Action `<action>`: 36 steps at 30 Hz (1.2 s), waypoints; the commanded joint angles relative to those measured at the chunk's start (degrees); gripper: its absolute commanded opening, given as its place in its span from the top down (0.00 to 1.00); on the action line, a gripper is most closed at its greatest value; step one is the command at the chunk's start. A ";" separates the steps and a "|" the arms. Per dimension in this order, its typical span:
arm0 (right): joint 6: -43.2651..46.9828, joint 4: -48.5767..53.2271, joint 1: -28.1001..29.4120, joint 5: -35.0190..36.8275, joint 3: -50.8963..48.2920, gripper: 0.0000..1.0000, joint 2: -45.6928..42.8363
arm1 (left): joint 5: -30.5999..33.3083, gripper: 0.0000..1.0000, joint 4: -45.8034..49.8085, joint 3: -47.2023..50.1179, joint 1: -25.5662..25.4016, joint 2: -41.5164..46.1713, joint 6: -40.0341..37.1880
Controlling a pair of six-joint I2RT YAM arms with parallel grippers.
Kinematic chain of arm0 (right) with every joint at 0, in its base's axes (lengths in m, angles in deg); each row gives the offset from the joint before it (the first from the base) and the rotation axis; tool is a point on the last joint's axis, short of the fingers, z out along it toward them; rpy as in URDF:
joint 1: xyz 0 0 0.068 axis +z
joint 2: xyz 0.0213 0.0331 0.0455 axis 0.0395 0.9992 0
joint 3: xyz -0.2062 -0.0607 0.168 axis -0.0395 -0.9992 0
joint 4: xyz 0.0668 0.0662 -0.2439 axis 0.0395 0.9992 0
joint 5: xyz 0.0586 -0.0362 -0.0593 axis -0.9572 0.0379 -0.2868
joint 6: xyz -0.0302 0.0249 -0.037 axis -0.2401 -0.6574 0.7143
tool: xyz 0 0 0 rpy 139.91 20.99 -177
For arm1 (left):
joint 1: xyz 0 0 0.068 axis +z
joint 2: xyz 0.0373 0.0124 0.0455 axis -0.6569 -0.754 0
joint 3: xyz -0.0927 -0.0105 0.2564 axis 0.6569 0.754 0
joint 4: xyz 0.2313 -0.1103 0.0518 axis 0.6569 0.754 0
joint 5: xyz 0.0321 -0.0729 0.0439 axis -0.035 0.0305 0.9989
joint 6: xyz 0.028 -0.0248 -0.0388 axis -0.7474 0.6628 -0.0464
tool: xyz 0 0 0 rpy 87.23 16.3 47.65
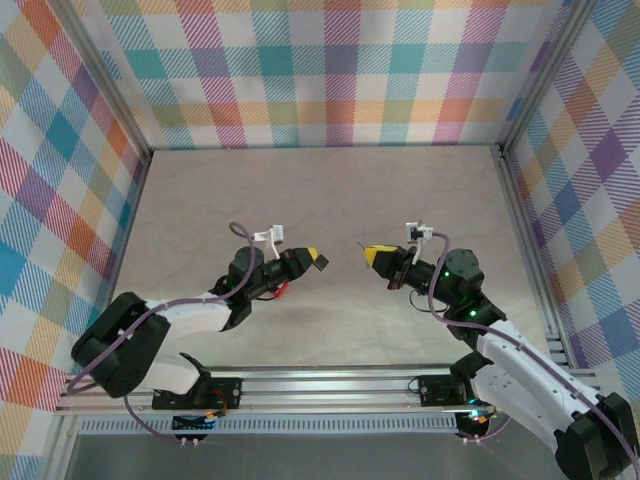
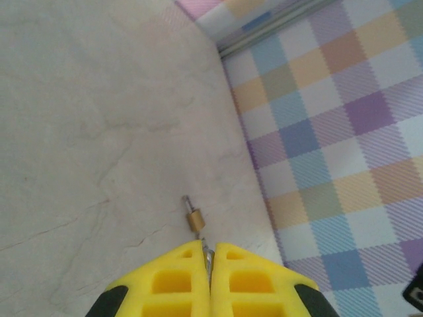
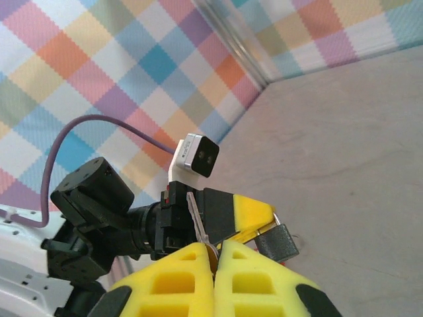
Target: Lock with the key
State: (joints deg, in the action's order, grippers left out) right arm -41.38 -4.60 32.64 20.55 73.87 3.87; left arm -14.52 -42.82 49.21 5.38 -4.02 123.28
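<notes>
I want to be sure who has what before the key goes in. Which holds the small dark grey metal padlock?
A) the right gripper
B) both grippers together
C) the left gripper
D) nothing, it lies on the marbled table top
C: the right wrist view shows the small dark grey metal padlock pinched in the left gripper, while the right gripper is shut on the silver key.

L gripper (image 2: 207, 247) pinched shut, brass lock (image 2: 193, 220) at its tips.
Yellow fingers (image 2: 165, 281) at btm edge, closed on a thin metal bit; lock sticks out just past them, over pale table (image 2: 86, 119). Plaid wall (image 2: 330, 132) on rt w/ metal rail (image 2: 264, 30) at far corner.
</notes>
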 commanded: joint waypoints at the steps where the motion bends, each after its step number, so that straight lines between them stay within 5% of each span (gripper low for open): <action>1: 3.14 7.85 -0.06 3.89 1.46 1.00 -1.70 | -2.51 1.00 0.48 -3.59 0.70 -2.72 -2.72; 14: 3.94 9.35 0.00 5.06 1.57 1.00 -3.62 | 3.36 1.00 23.01 -13.68 0.70 -10.65 -11.76; 36: 4.24 10.10 -0.09 4.36 1.90 1.00 -3.56 | 4.05 1.00 39.27 -27.96 0.53 -24.26 -19.10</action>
State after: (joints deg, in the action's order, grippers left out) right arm -38.65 5.52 32.64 24.88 73.96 0.98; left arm -11.85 -8.48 22.89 5.60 -26.77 106.76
